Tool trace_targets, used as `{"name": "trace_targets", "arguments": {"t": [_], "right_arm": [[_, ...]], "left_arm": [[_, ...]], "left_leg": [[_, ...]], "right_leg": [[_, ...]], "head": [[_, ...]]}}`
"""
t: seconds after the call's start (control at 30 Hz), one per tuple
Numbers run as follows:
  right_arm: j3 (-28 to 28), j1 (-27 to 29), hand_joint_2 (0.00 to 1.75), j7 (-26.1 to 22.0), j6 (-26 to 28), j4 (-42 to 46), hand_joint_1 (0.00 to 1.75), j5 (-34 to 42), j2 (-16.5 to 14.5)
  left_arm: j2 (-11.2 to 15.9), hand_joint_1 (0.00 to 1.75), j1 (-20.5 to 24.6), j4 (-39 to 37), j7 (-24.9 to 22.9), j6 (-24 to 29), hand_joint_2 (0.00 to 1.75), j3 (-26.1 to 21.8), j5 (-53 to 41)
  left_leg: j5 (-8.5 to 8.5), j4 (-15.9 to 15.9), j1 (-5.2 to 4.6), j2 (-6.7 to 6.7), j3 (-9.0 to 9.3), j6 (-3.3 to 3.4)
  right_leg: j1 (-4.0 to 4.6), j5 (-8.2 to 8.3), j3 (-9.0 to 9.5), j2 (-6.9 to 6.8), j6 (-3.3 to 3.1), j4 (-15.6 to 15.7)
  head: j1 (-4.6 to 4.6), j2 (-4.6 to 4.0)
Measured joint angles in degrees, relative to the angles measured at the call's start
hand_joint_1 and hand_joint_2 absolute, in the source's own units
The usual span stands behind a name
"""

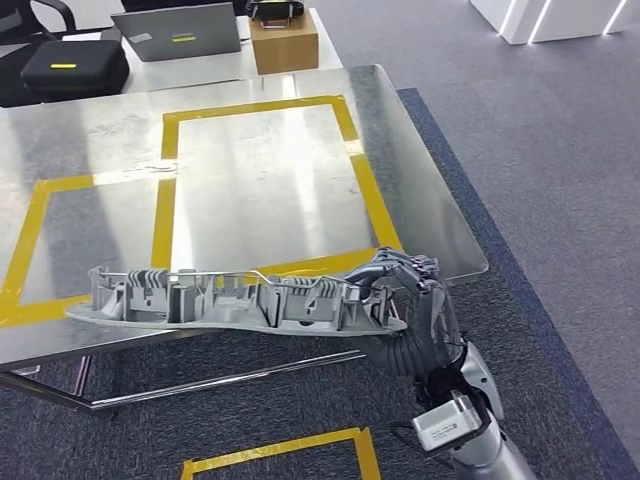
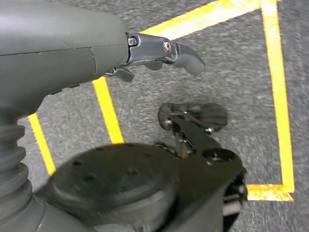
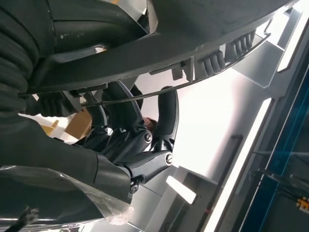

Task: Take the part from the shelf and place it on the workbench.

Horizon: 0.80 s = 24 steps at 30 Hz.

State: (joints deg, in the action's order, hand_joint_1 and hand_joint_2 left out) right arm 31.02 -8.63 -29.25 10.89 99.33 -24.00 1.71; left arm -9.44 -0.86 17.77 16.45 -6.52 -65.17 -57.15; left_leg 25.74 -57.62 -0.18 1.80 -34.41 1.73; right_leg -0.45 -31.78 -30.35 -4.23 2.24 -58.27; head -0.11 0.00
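A long grey ribbed plastic part (image 1: 226, 298) stretches level across the near edge of the metal workbench (image 1: 256, 170), over the yellow tape line. My right hand (image 1: 407, 300) grips its right end, fingers wrapped round it, just off the bench's near right corner. In the right wrist view the part (image 3: 204, 43) runs across above my right hand (image 3: 138, 145), whose dark fingers curl around it. My left hand (image 2: 160, 53) hangs over grey carpet with its fingers spread and nothing in them.
Yellow tape (image 1: 260, 105) marks rectangles on the bench top. Behind it a white table carries a cardboard box (image 1: 283, 40), a laptop (image 1: 181, 32) and a black case (image 1: 72, 65). Carpet around the bench bears yellow tape (image 1: 279, 450) too.
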Motion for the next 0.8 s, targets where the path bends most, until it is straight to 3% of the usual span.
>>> {"name": "trace_targets", "arguments": {"t": [0.07, 0.13, 0.17, 0.2, 0.23, 0.3, 0.33, 0.4, 0.47, 0.57, 0.8], "right_arm": [[1.08, -1.37, 1.75, 1.20, 1.95, -1.39, 1.75, -2.36, 0.04], [2.23, -2.68, 1.75, 2.82, 3.78, -3.64, 1.75, -5.27, 0.16], [2.80, -3.25, 1.75, 3.74, 4.45, -4.93, 1.75, -6.84, 0.24], [3.38, -3.87, 1.75, 4.71, 5.04, -6.28, 1.75, -8.48, 0.32], [3.97, -4.57, 1.75, 5.70, 5.68, -7.67, 1.75, -10.16, 0.38], [5.27, -6.61, 1.75, 7.84, 7.34, -10.75, 1.75, -13.77, 0.43], [5.91, -7.72, 1.75, 8.75, 8.14, -12.28, 1.75, -15.33, 0.42], [7.03, -9.52, 1.75, 10.15, 9.24, -15.38, 1.75, -17.65, 0.38], [7.86, -10.53, 1.75, 10.64, 9.64, -17.76, 1.75, -18.70, 0.35], [8.77, -11.84, 1.75, 10.91, 9.87, -20.07, 1.75, -19.41, 0.31], [11.06, -16.82, 1.75, 16.36, 12.14, -29.78, 1.75, -26.57, -0.56]], "left_arm": [[0.22, 0.00, 0.30, -0.29, -0.65, 0.21, 1.75, -0.10, -0.38], [0.44, 0.00, 0.64, -0.61, -1.10, 0.50, 1.75, -0.17, -0.80], [0.53, 0.00, 0.73, -0.78, -1.25, 0.64, 1.75, -0.17, -1.05], [0.63, 0.00, 0.80, -0.93, -1.37, 0.74, 1.75, -0.18, -1.33], [0.72, 0.00, 0.85, -1.09, -1.46, 0.81, 1.75, -0.19, -1.63], [0.91, 0.00, 0.98, -1.33, -1.53, 0.86, 1.75, -0.18, -2.27], [1.03, 0.00, 1.08, -1.43, -1.52, 0.87, 1.75, -0.17, -2.52], [1.38, 0.00, 1.26, -1.60, -1.52, 0.93, 1.75, -0.16, -2.85], [1.68, 0.00, 1.32, -1.79, -1.52, 1.01, 1.75, -0.16, -3.00], [1.88, 0.00, 1.43, -2.04, -1.52, 1.04, 1.75, -0.16, -3.22], [2.26, 0.00, 1.99, -2.75, -1.46, 1.33, 1.75, -0.08, -5.04]], "left_leg": [[-0.14, 0.26, 0.22, -0.72, 0.11, 0.37], [-0.10, 0.23, 0.23, -1.46, 0.09, 0.53], [-0.07, 0.22, 0.23, -1.81, 0.12, 0.55], [-0.04, 0.17, 0.26, -2.16, 0.18, 0.53], [0.01, 0.09, 0.30, -2.49, 0.25, 0.44], [0.25, -0.31, 0.25, -2.94, 0.20, 0.04], [0.34, -0.56, 0.15, -3.06, 0.02, -0.19], [0.30, -0.87, -0.07, -3.19, -0.32, -0.19], [0.16, -0.74, -0.05, -3.22, -0.27, 0.11], [0.02, -0.39, 0.02, -3.21, -0.07, 0.03], [-0.15, -0.07, 0.17, -3.21, 0.04, -0.97]], "right_leg": [[-0.19, -3.10, -3.12, 2.97, 0.43, -6.27], [-0.24, -5.68, -7.33, 4.00, 0.69, -13.96], [-0.24, -5.46, -8.47, 4.08, 0.76, -15.48], [-0.26, -3.99, -8.45, 4.09, 0.77, -14.49], [-0.30, -1.68, -7.39, 4.09, 0.74, -11.45], [-0.37, 2.21, -3.98, 4.32, 0.55, -3.51], [-0.41, 3.05, -2.78, 4.48, 0.30, -0.93], [-0.36, 3.16, -1.91, 4.73, -0.08, 0.72], [-0.29, 3.23, -1.98, 4.74, -0.22, 0.75], [-0.15, 3.16, -1.95, 4.74, -0.50, 0.73], [-0.02, 3.09, -1.93, 4.71, -0.93, 0.65]], "head": [[0.22, 0.00], [0.28, 0.00], [0.28, 0.00], [0.29, 0.00], [0.30, 0.00], [0.31, 0.00], [0.26, 0.00], [0.20, 0.00], [0.18, 0.00], [0.17, 0.00], [0.19, 0.00]]}}
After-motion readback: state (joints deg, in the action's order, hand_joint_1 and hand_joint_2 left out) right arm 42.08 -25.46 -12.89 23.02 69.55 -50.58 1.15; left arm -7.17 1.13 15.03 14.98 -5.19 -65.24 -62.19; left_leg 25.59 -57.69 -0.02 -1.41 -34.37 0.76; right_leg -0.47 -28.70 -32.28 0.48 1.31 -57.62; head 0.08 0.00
